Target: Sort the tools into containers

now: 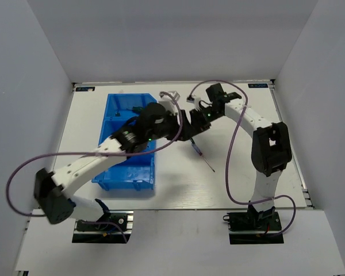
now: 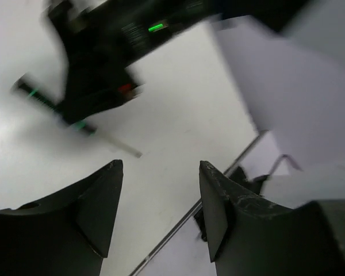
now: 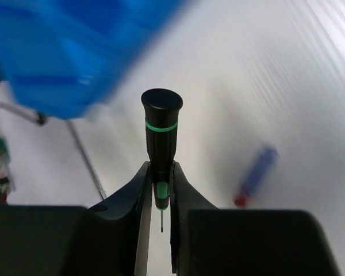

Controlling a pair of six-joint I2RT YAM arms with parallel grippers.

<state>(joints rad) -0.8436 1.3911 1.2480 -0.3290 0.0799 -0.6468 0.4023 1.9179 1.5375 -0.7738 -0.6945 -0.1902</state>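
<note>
Carrying seems the step in hand: from above, both arms meet just right of the blue bin [image 1: 122, 183] on a white worktop [image 1: 178, 184] boxed by grey walls [image 1: 178, 40]; jaws of the left gripper [image 2: 160, 167] gape empty; those of the right gripper [image 3: 159, 172] clench a green-banded screwdriver [image 3: 161, 132] beside the bin, next needing release inside the bin.

Top view: we see a white table [image 1: 241, 178] enclosed on three sides by plain pale-grey panels: a back wall [image 1: 172, 40], a left wall [image 1: 23, 92] and a right wall [image 1: 328, 86]. A small label [image 1: 85, 88] sits at the table's far left corner, and another [image 1: 257, 85] at its far right. We note even, diffuse lighting and soft shadows.
</note>
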